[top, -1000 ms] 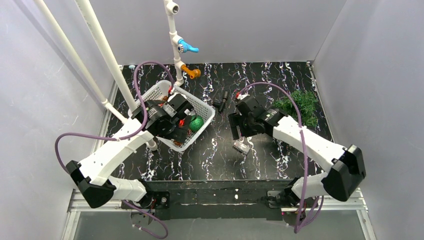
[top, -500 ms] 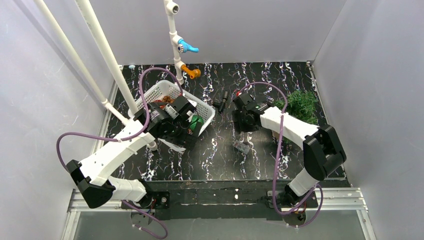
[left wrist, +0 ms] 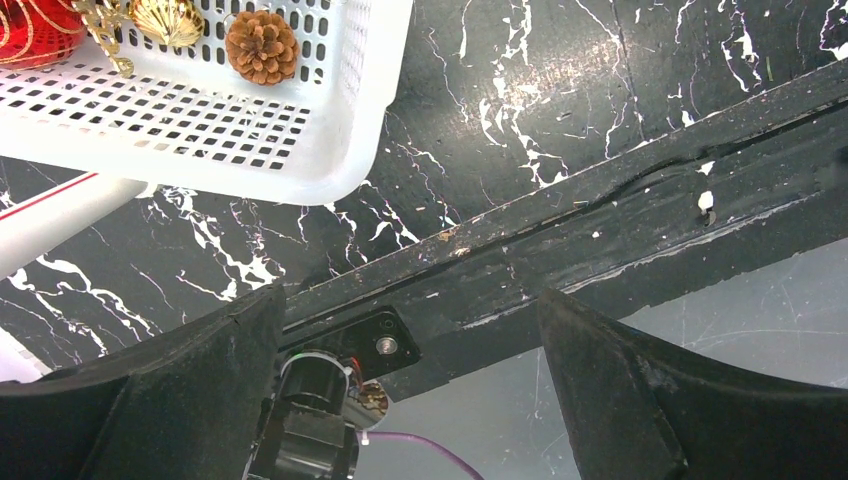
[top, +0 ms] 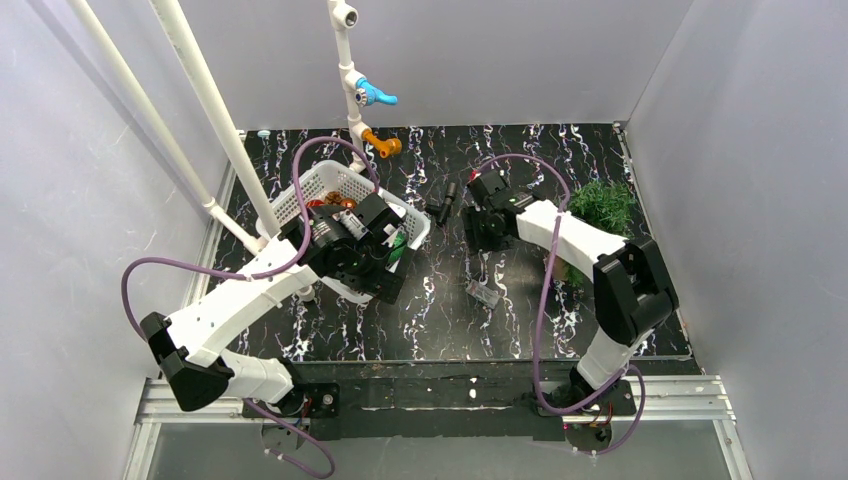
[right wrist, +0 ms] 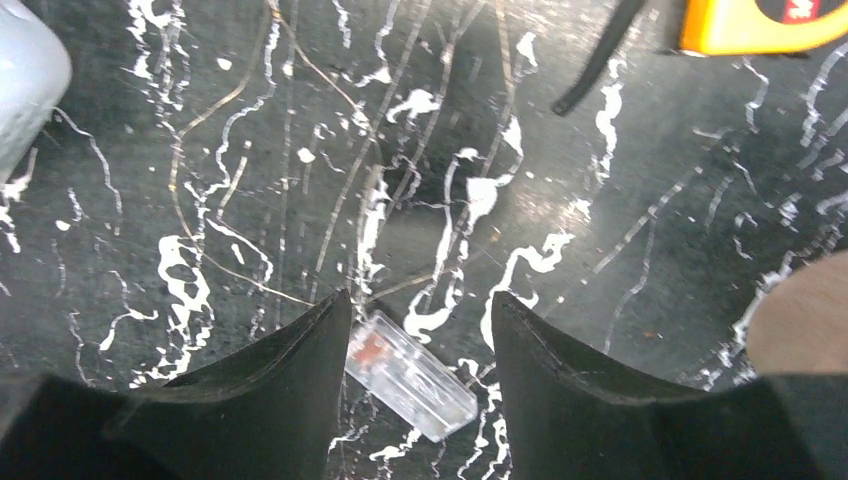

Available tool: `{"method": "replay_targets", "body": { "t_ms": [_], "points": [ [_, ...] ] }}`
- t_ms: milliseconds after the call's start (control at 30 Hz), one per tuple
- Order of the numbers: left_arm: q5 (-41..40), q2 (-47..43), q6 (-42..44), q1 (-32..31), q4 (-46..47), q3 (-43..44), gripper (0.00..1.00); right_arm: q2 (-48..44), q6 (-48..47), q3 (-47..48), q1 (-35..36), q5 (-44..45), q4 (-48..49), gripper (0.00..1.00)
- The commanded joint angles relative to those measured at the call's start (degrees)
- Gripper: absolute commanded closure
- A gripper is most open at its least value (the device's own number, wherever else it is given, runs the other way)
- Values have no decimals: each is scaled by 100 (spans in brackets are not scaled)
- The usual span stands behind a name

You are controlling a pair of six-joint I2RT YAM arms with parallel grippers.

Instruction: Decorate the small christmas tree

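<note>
1. The small christmas tree point(top: 602, 205), a miniature fir with dark green bristly branches, sits at the right of the overhead frame. It is on the black, white-veined marble-look table point(top: 440, 320), close to the right wall.
2. My right gripper point(top: 478, 235) hangs near the middle of that frame. The tree lies to the right of these jaws and apart from them, and my own white forearm passes just beside it.
3. In the right wrist view, my right gripper point(right wrist: 420, 300) has its jaws spread with nothing pinched. A small clear plastic box point(right wrist: 410, 375) lies on the table beyond the gap, at lower centre.
4. The upper right corner of that view shows an orange-yellow object point(right wrist: 760, 25) that I cannot identify. A blurred brown shape point(right wrist: 800, 310) at the right edge is also too unclear to name.
5. My left gripper point(top: 378, 275) is left of centre in the overhead frame, over the near side of the white perforated plastic basket point(top: 330, 180). The tree is well apart from these jaws, far across to the right.
6. In the left wrist view, my left gripper point(left wrist: 408, 300) has its jaws wide apart and empty, and the table's near edge shows between them.
7. The basket point(left wrist: 330, 150) fills the upper left of that view. It holds a brown pine cone point(left wrist: 262, 45), a gold shell-shaped ornament point(left wrist: 165, 20) and a red glittered ball point(left wrist: 35, 25).
</note>
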Motion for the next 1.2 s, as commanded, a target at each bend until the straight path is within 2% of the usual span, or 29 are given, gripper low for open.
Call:
{"method": "replay_targets", "body": {
  "t_ms": [0,367,500,533,600,667,700,833,1167],
  "points": [
    [-30,-8,4,-11,-439,45,1,315,68,410,85,-454,187,39],
    [29,-39,-16,-21,-475,26,0,1171,114,654,136,-571,303,46],
    [21,-51,-41,-18,-481,-5,1,1289,135,630,136,-583,336,52],
    [14,-52,-54,-15,-476,-11,1,1304,131,617,136,-580,343,55],
    [3,-51,-89,-21,-472,-24,0,1263,116,586,136,-565,331,70],
    [3,-52,-118,-16,-468,-31,0,1154,82,539,136,-545,320,94],
    [17,-47,-121,-19,-466,-30,1,1069,68,547,136,-505,270,99],
    [27,-17,-76,-19,-471,33,1,436,-39,627,136,-321,-53,99],
    [197,160,169,-12,-374,574,0,-2198,-571,950,136,341,-729,99]
  ]
}}
